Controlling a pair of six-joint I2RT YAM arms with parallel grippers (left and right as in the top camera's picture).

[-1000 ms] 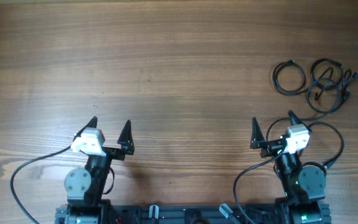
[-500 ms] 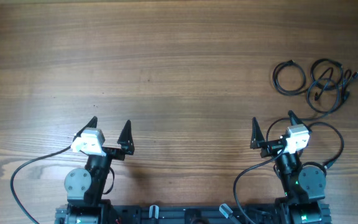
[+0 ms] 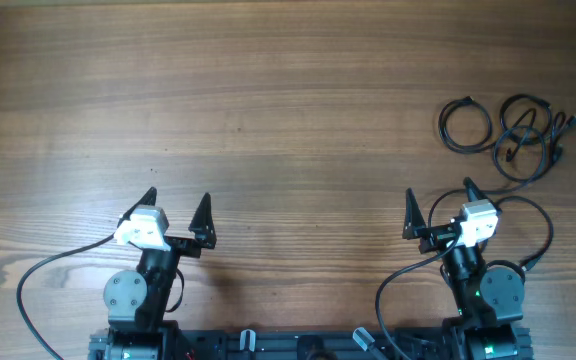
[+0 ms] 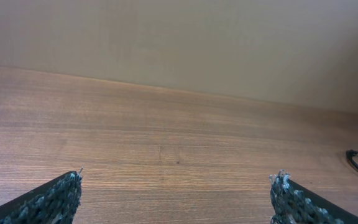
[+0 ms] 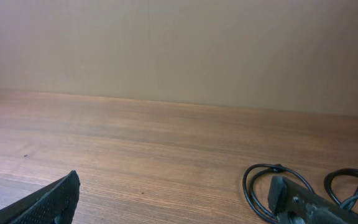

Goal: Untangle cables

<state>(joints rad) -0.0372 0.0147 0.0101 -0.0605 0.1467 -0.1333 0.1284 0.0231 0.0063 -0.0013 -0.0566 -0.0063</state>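
Two robot arms sit at the near edge of a brown wood-grain desk (image 3: 288, 100), its surface matte and streaked with long horizontal grain lines. The left end effector (image 3: 178, 200) has its two pointed black fingers spread wide apart and holds nothing. In the left wrist view the left end effector (image 4: 177, 186) shows rough, woven-looking pads (image 4: 61, 196) at either lower corner, with bare wood between them.

The right end effector (image 3: 438, 195) is likewise spread apart and empty. The thin black cables (image 3: 508, 130) lie ahead of it and to its right, near but not touching. They form one neat round loop (image 3: 465, 126) and, just beside it, a looser bundle of overlapping coils (image 3: 528, 135) with small plug ends pointing outward. In the right wrist view the right end effector (image 5: 176, 196) frames bare wood, and the glossy cords (image 5: 260, 183) curl on the desk beside its right finger (image 5: 297, 200).

A white moulded camera housing (image 3: 143, 228) caps the left wrist. Thicker black wires (image 3: 28, 290) arc from the arm bases across the near edge.
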